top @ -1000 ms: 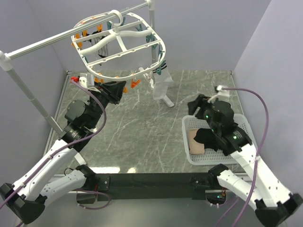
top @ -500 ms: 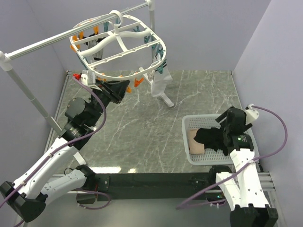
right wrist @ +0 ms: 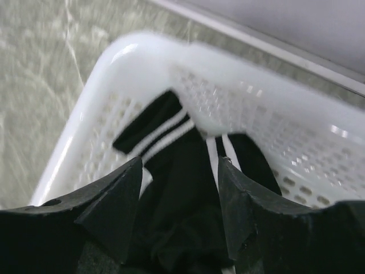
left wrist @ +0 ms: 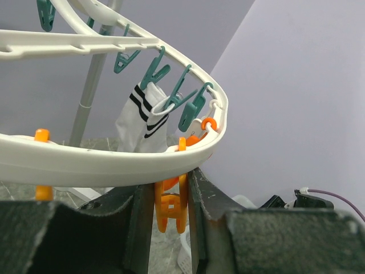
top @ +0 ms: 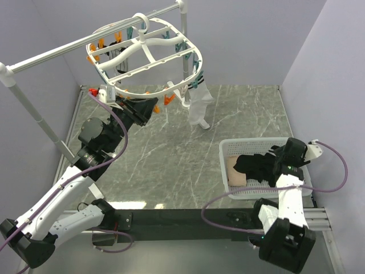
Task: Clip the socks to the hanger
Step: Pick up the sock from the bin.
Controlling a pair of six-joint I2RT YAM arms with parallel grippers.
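Note:
The white oval hanger (top: 197, 57) hangs by its hook from the rail, with orange and teal clips round its rim. A white sock (top: 199, 105) with black stripes (left wrist: 140, 123) is clipped at its right end. My left gripper (top: 149, 108) is shut on an orange clip (left wrist: 171, 205) under the hanger's near rim (left wrist: 114, 162). My right gripper (top: 284, 156) reaches into the basket. Its jaws (right wrist: 179, 162) stand open on either side of a black sock (right wrist: 182, 171) with white stripes. A pinkish-beige sock (top: 235, 173) lies beside the black socks (top: 251, 162).
The white lattice basket (top: 225, 151) sits at the right front of the marble table, its rim (right wrist: 188, 63) close in front of the right wrist camera. A silver rail (top: 57, 51) on white posts (top: 34, 117) crosses the back left. Walls stand on three sides.
My right arm has swung from over the basket's middle to its right edge, and its gripper now points left onto the black sock. The hanger and white sock swayed slightly. The left gripper stayed on its clip.

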